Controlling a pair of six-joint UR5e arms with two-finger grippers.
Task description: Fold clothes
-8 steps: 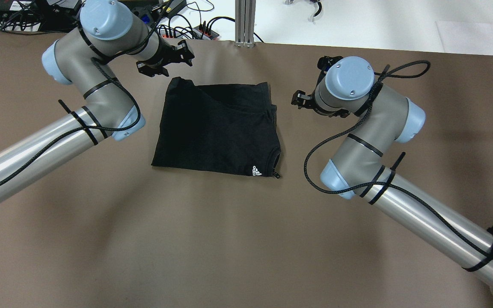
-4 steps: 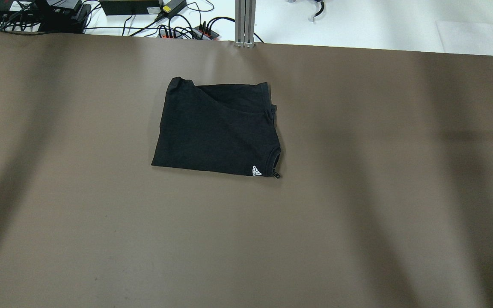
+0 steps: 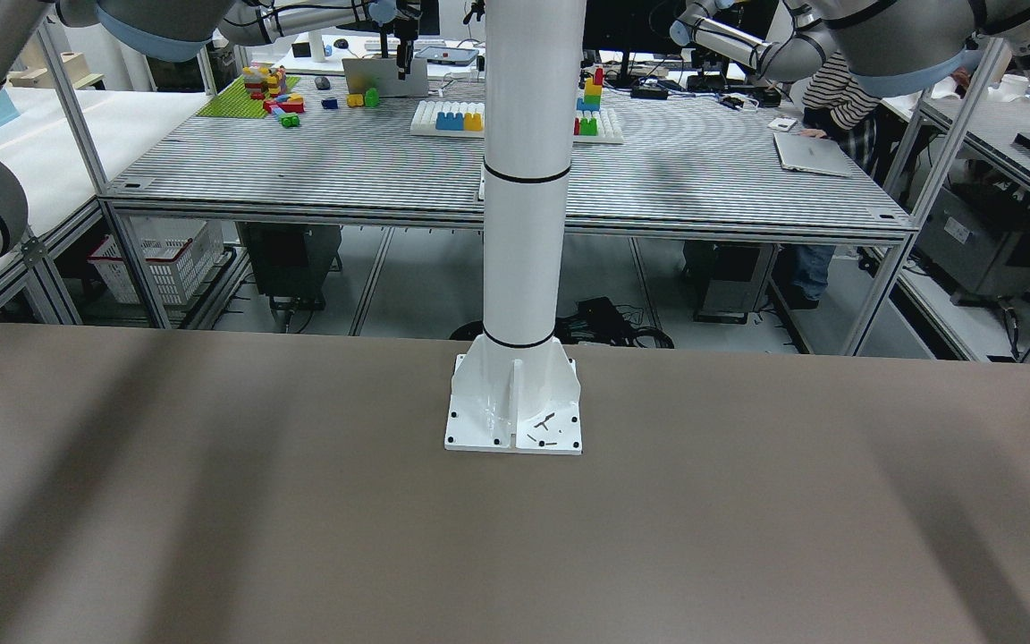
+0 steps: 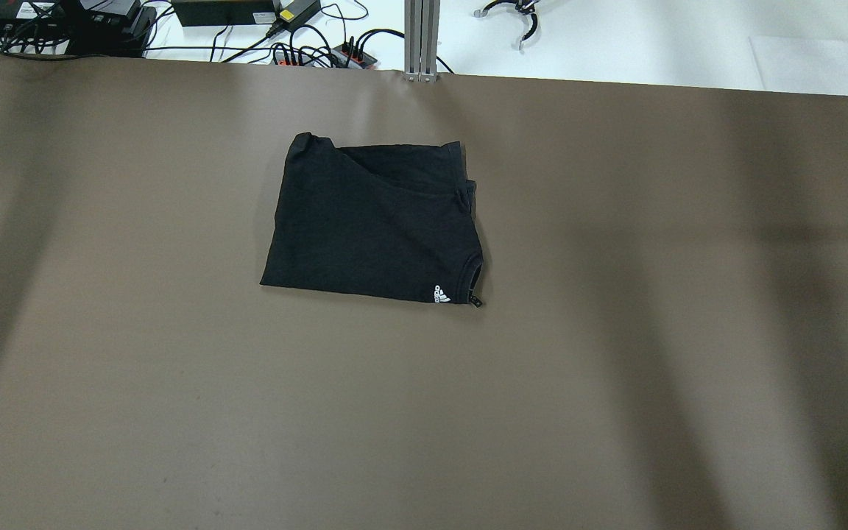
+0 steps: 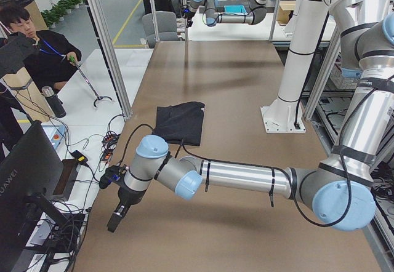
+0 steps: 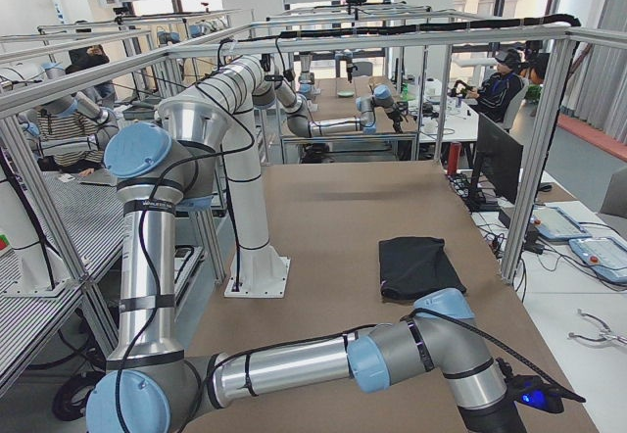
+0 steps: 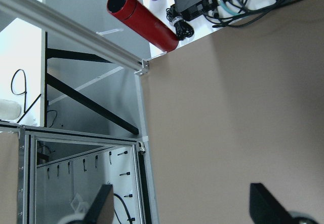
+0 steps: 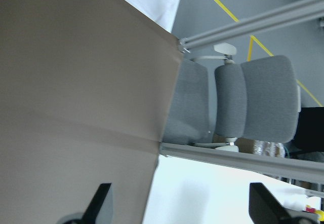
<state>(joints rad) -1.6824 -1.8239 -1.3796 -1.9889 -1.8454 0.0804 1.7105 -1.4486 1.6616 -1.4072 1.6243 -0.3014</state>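
My left fingers [image 7: 103, 204] spread wide, holding nothing; my right fingers [image 8: 101, 200] likewise gape, empty. One folded black shirt [image 4: 372, 221] lies upper-centre on the table [image 4: 615, 383].

Both arms are gone from over the clothes [image 4: 372, 221], which they flanked a second ago. The left tool [image 5: 116, 220] now hangs by the tabletop's [image 4: 174, 412] left end, and the right tool [image 8: 179, 209] by the opposite end. On the far white desk, the pale grabber [image 4: 516, 15] seems to have slid leftwards.
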